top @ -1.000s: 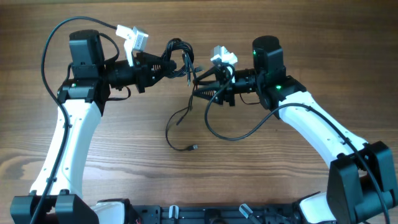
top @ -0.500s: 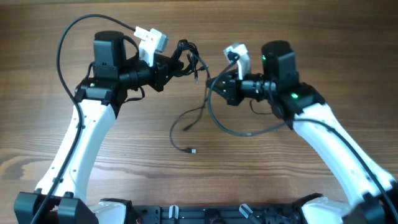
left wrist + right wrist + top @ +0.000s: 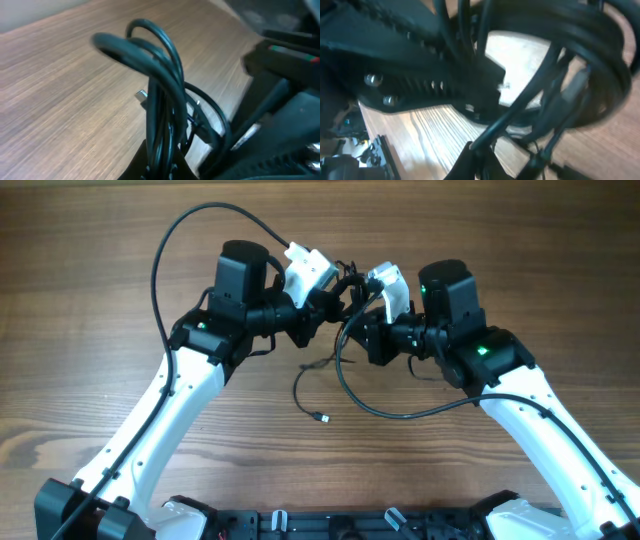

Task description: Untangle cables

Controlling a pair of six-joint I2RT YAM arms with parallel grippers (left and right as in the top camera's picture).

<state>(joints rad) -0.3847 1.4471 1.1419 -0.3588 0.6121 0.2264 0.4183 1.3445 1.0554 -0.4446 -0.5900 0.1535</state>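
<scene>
Two arms have moved together: the left gripper (image 3: 333, 298), closed on the cables (image 3: 161, 100), now almost meets the right gripper (image 3: 362, 330) at upper centre, which seems pinched on one strand. So slack returns and nothing is separated yet. One tail runs downward to its plug (image 3: 323, 418) on the table (image 3: 60, 330).

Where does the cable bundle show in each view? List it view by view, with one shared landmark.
Overhead: cable bundle at top centre.
Left wrist: its loops stand at centre.
Right wrist: blurred, on the right side.
Shared landmark: wooden table.
</scene>
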